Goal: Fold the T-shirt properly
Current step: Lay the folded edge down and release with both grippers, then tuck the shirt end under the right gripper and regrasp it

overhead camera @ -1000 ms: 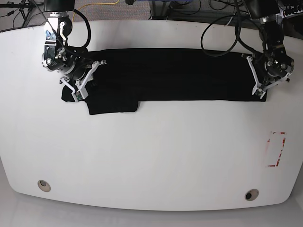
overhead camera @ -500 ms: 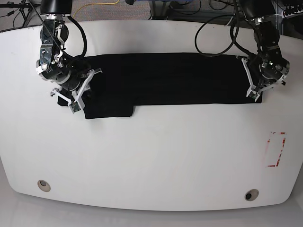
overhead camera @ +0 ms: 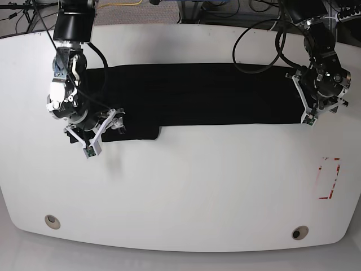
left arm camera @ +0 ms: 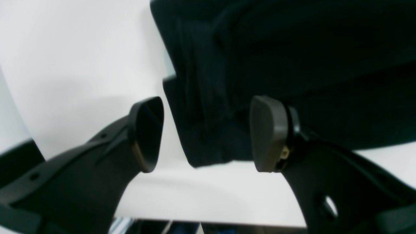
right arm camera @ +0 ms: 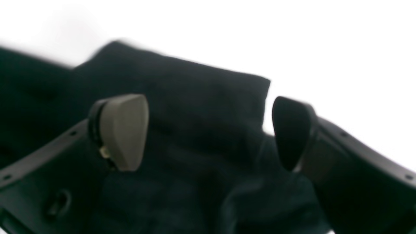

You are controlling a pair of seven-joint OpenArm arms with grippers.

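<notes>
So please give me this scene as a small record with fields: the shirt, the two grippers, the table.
garment: black T-shirt, folded into a long band across the table
left gripper: open, at the shirt's end, nothing between its fingers
right gripper: open, at the other end near the sleeve
surface: white table
marking: red rectangle near the table's edge

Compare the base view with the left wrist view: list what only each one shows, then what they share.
Only the base view: the whole T-shirt lying as a long black band, the right hand open at its other end, and a red-marked rectangle on the white table.
Only the left wrist view: the left hand close up, open, with a bunched shirt corner below its pads.
Both: black shirt, white table, left hand.
</notes>
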